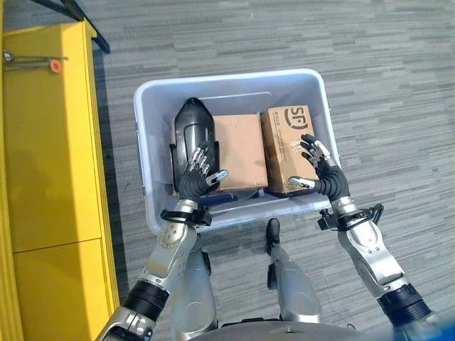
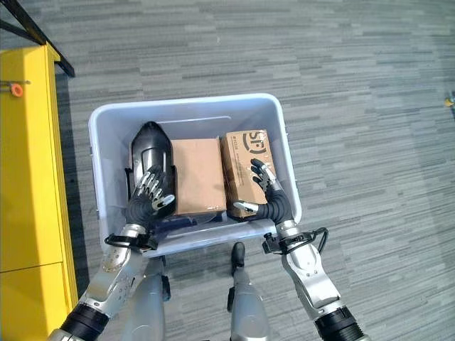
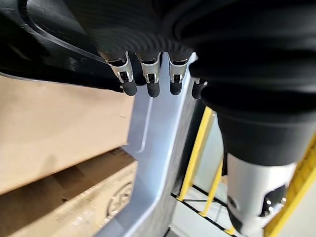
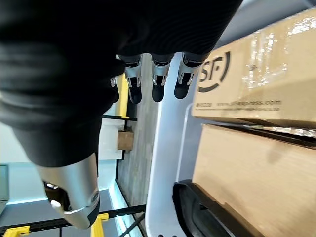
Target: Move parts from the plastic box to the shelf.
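Left hand (image 1: 199, 167) hovers with fingers relaxed and spread over the glossy black moulded plastic part (image 1: 193, 128), right hand (image 1: 316, 167) likewise loose-fingered over the printed brown cardboard carton (image 1: 288, 145); neither is closed on anything. Both parts, plus the plain brown cardboard box (image 1: 238, 150) between them, sit inside the pale blue-grey plastic box (image 1: 153, 206) on the grey carpet floor (image 1: 398, 92). Yellow shelf (image 1: 50, 142) stands to the robot's left; nothing looks transferred, so the task is at its start.
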Motion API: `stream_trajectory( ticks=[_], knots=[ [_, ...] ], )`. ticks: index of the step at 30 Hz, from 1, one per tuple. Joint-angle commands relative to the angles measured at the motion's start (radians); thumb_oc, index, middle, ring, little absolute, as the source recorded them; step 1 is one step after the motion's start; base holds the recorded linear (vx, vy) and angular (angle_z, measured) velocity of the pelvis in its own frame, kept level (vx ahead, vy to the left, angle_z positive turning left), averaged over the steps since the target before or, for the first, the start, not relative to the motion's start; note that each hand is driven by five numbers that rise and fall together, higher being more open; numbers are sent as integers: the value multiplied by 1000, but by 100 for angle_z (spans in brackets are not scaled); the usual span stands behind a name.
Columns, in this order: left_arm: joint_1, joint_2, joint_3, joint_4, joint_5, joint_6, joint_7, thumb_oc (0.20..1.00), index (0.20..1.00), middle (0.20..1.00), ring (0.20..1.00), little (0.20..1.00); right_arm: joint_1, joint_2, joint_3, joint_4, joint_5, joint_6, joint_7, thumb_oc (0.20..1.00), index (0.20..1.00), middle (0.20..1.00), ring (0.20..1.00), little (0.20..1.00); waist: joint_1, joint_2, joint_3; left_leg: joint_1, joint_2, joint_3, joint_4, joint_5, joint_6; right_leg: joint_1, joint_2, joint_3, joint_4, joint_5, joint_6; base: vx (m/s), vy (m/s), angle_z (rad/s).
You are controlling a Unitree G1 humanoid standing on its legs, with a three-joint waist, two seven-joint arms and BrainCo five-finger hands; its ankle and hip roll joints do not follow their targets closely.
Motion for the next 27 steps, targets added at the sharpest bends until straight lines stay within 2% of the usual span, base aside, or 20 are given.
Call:
stream_trajectory(
  ticks=[1, 3, 7, 17, 27],
  knots=[
    [-9, 10, 29, 4, 79, -46, 58, 1000, 1000, 1000, 1000, 1000, -39, -33, -29, -34, -11, -58, -24, 1000, 1000, 1000, 1000, 1000, 21, 7, -66, 66, 114, -11, 28, -10, -45, -73, -89, 32, 137, 25, 48, -61, -41, 0],
    [-29, 38, 67, -8, 208, -72, 141, 1000, 1000, 1000, 1000, 1000, -36, -37, -40, -33, -8, -76, -35, 1000, 1000, 1000, 1000, 1000, 20, -1, -55, 60, 117, -11, 19, -4, -50, -81, -85, 32, 131, 30, 49, -49, -40, -2],
    [-42, 55, 97, -51, 270, -90, 193, 1000, 1000, 1000, 1000, 1000, -28, -42, -52, -44, -2, -90, -38, 1000, 1000, 1000, 1000, 1000, 21, -6, -48, 53, 116, -12, 15, -2, -51, -87, -84, 27, 129, 31, 50, 0, 0, 0],
    [-83, 87, 129, -194, 392, -114, 277, 1000, 1000, 1000, 1000, 1000, -27, -52, -60, -72, 8, -111, -42, 1000, 1000, 1000, 1000, 1000, 21, -10, -25, 32, 114, -24, 10, 3, -56, -94, -84, 14, 123, 34, 50, 0, 0, 0],
    [-111, 93, 121, -148, 477, -97, 349, 1000, 1000, 1000, 1000, 1000, -34, -59, -57, -75, 6, -116, -52, 1000, 1000, 1000, 1000, 1000, 18, -17, -14, 17, 113, -27, 4, 7, -57, -105, -83, 11, 117, 39, 50, -1, 0, 0]
  ],
)
